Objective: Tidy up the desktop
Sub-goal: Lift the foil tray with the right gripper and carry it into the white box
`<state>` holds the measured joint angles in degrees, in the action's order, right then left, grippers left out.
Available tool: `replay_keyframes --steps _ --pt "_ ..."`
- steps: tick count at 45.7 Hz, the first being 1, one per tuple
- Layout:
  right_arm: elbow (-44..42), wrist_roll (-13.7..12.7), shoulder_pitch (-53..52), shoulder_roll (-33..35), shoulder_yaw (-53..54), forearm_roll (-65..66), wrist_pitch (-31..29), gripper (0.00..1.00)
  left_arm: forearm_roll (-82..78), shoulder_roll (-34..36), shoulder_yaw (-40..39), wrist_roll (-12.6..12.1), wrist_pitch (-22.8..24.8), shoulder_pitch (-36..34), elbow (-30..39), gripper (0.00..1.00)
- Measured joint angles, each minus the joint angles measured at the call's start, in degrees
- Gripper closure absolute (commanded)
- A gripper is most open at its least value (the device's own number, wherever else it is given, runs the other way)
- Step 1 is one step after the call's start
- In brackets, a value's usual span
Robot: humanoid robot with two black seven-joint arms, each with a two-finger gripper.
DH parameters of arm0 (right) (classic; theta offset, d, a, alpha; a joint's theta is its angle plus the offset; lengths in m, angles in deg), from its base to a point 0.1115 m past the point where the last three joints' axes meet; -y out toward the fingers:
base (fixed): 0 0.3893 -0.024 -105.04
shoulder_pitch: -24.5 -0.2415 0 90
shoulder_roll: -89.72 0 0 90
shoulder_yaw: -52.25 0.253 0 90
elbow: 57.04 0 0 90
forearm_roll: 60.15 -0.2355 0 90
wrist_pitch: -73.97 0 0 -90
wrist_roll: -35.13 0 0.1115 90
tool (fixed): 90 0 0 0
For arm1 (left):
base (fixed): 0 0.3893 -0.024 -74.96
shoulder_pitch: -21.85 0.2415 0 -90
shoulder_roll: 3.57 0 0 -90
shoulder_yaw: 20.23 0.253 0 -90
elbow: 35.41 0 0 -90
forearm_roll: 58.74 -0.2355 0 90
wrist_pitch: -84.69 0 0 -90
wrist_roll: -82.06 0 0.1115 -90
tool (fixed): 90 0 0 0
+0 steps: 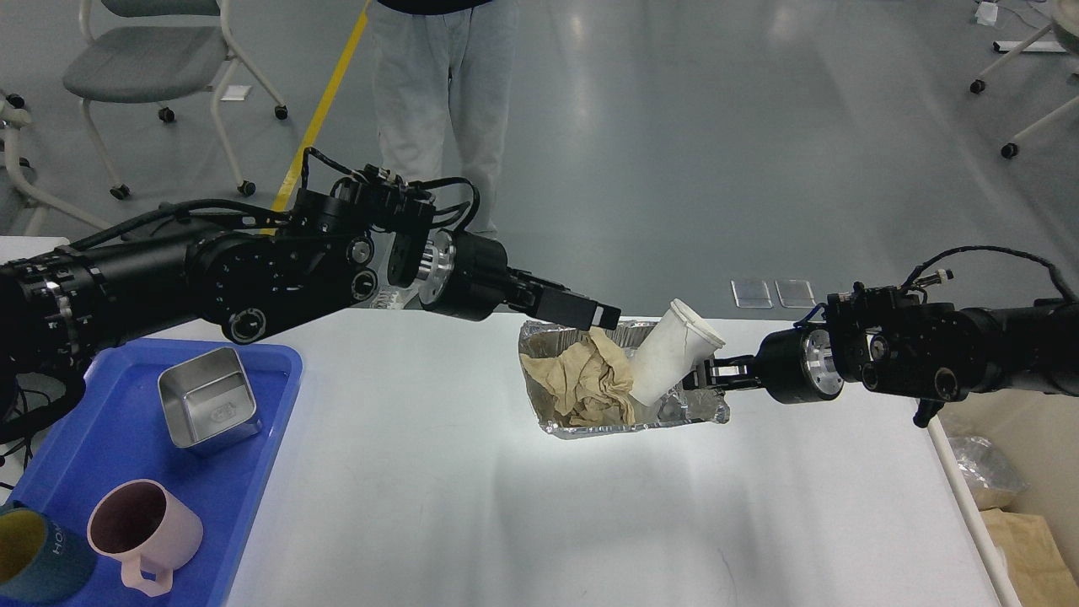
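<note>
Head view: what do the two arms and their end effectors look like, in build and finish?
Both arms are matte black with round joint housings and a polished silver ring at each wrist. Thin black cables loop above both wrists. The left end effector has blocky black fingers with a pale tip; the right end effector is slimmer, black with small silver details.

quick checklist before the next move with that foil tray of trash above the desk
1. Crumpled brown paper inside the foil tray: ok, it lies within the walls.
2. White paper cup contained: not ok, it leans tilted, its rim above the tray edge.
3. Left gripper clear of the paper: ok, it is above the tray's far rim, holding nothing.
4. Right gripper grip on the tray's right end: ok, the fingers are clamped on it.
5. Foil tray held above the desktop: ok.
6. Path towards the desktop's right edge: ok.
</note>
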<state>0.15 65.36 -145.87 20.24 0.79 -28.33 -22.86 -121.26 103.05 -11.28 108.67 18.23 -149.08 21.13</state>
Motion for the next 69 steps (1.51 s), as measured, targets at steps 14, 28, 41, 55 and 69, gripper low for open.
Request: replay_keyframes --steps 14,28,41,55,69 --pt "-0.4 -0.4 0.2 1.0 0.0 -0.3 -0.1 1.0 4.4 3.2 -8.0 -0.2 2.9 -0.8 -0.1 0.03" --pt "-3.7 -0.7 1.2 6.5 -0.1 -6.5 -1.7 1.0 20.0 9.1 -15.3 -0.8 -7.6 5.7 -2.0 0.04" --pt "-7.6 -0.9 4.1 14.0 0.0 -16.2 -1.9 1.0 29.1 12.0 -23.7 0.0 -15.0 13.9 -3.4 0.04" --pt "-11.3 -0.9 11.9 25.7 0.7 -23.7 -2.0 1.0 47.0 11.7 -32.5 0.3 -14.7 20.8 -10.7 0.03" --pt "-18.7 -0.9 25.8 29.9 1.3 -41.2 -1.9 1.0 52.8 10.3 -37.9 0.4 -16.5 23.8 -16.1 0.03"
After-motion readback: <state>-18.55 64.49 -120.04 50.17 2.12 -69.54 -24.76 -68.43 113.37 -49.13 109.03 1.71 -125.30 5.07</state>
